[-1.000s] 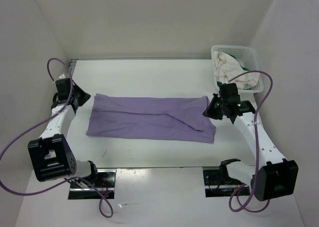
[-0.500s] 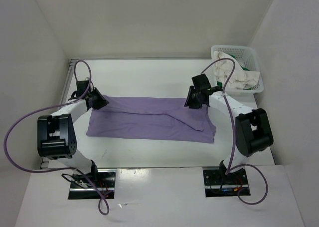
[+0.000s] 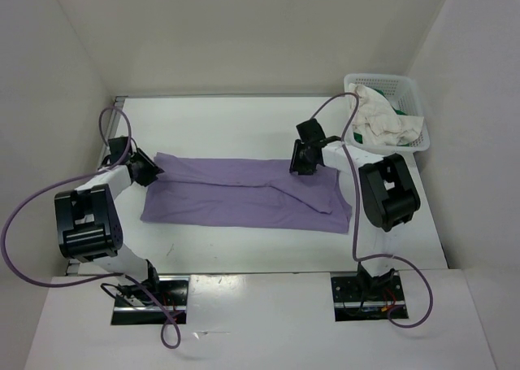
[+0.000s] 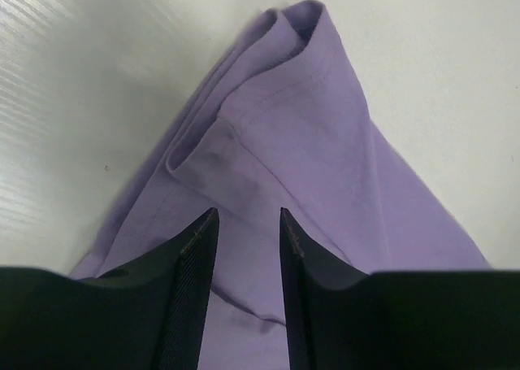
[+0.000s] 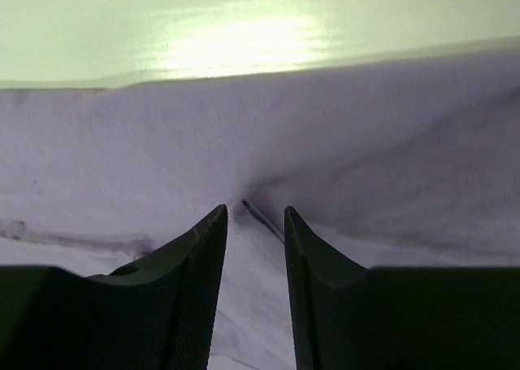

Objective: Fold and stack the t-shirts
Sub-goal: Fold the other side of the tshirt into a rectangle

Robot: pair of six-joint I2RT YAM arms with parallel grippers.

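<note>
Three shirts were seen from above. The purple shirt [image 3: 244, 195] was spread on the table [image 3: 244, 126] as a long flat band. The cream shirt [image 3: 382, 118] and green shirt [image 3: 400, 107] were heaped in the basket [image 3: 382, 79], beyond the purple shirt's far right corner. The left gripper [image 3: 150, 172] was set at the purple shirt's far left corner. The right gripper [image 3: 302, 163] was on its far edge, inward of the right end.

From the left wrist, the left gripper [image 4: 248, 215] was seen with its fingers parted and nothing pinched. A folded corner of the purple shirt [image 4: 309, 142] lay just ahead of the tips.

From the right wrist, the right gripper [image 5: 254, 211] was likewise seen spread. Its tips were low over the purple shirt [image 5: 122, 158], with a small crease running toward the gap and bare table beyond the hem.

The step in hand was judged to be taking hold of the far edge for a fold toward the near edge. It would be done well if both tips were pressed down to the table before closing, so that every layer was caught. Both grips should be taken on the same hem line and raised together. With the right grip inward, the right end might be left trailing.
</note>
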